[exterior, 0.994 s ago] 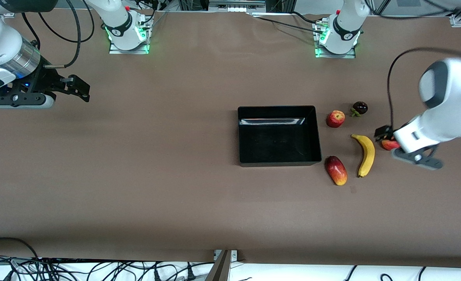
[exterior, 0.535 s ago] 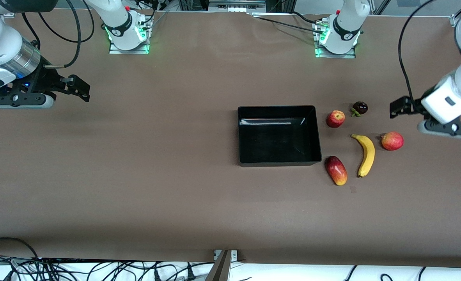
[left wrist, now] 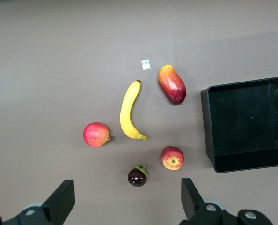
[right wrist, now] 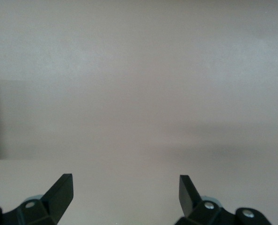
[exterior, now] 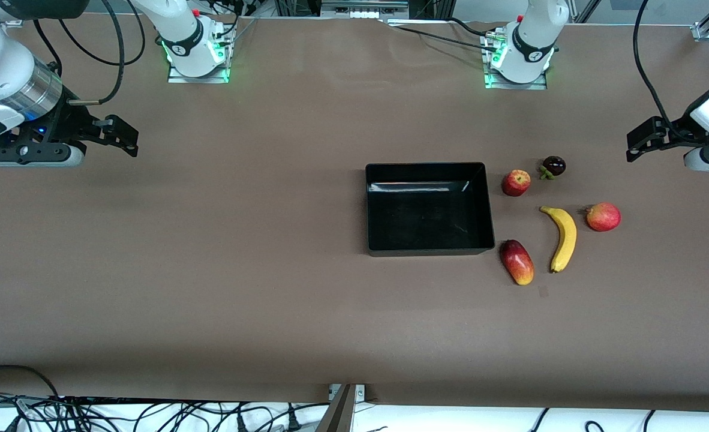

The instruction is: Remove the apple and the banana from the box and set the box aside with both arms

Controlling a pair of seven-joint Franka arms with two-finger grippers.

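The black box (exterior: 369,204) sits mid-table, empty. Beside it toward the left arm's end lie the apple (exterior: 516,182), the mangosteen (exterior: 553,166), the banana (exterior: 563,237), the mango (exterior: 517,261) and the round red fruit (exterior: 603,216). My left gripper (exterior: 636,143) is open and empty, raised over bare table at the left arm's end. Its wrist view shows the box (left wrist: 207,122), apple (left wrist: 171,158), mangosteen (left wrist: 137,176), banana (left wrist: 128,112), mango (left wrist: 172,84) and round red fruit (left wrist: 96,134) below the open gripper (left wrist: 127,199). My right gripper (exterior: 123,137) waits open and empty over the right arm's end, also seen in its wrist view (right wrist: 125,192).
A small white scrap (left wrist: 145,64) lies on the brown table next to the mango. Arm bases (exterior: 197,51) stand at the table's top edge. Cables (exterior: 150,414) hang along the edge nearest the camera.
My left gripper has let go of the round red fruit, risen and drawn back toward the left arm's end of the table. The fruit now lies uncovered beside the banana. The right arm has not moved.
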